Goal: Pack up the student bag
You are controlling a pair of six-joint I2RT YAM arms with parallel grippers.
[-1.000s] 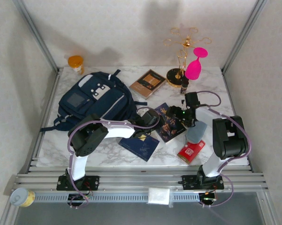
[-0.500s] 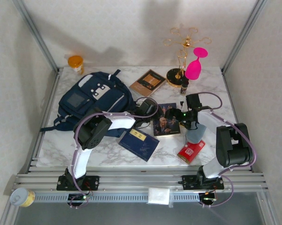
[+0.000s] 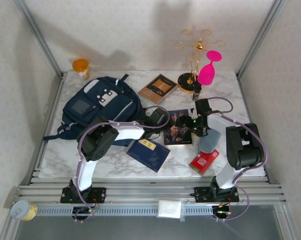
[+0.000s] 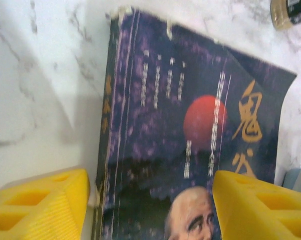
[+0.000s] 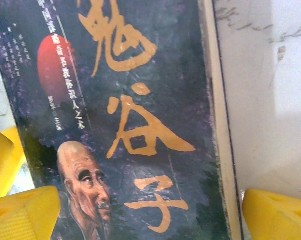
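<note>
the student bag (image 3: pixel 102 106) lies flat on the rear left part of the marble counter (image 3: pixel 65 160), navy with white patches and a grey square patch facing up, its dark straps trailing toward the left edge. just to the right of the bag, near the middle of the counter, a dark purple book (image 3: pixel 179 129) lies cover up, showing gold characters, a red disc and a bald man's face. both arms reach in over this book from opposite sides. the left gripper (image 4: pixel 150 207) is spread wide above the book: one yellow finger (image 4: pixel 40 205) stands over bare counter just beside the spine, the other over the cover near its far edge, and nothing is pinched between them. whether either finger touches the book cannot be told. the right gripper (image 5: pixel 150 215) is spread wider still, straddling the cover: one finger (image 5: pixel 278 215) stands over the counter just past the page edge, with a thin gap showing, and the other sits at the opposite edge of the cover; it holds nothing. in front of the bag a blue book (image 3: pixel 149 153) lies flat, and a brown book (image 3: pixel 158 88) lies behind. a red packet (image 3: pixel 204 161) and a grey-blue object (image 3: pixel 209 141) sit near the right arm. at the back right a gold stand (image 3: pixel 193 55) carries a pink glass (image 3: pixel 209 71).
</note>
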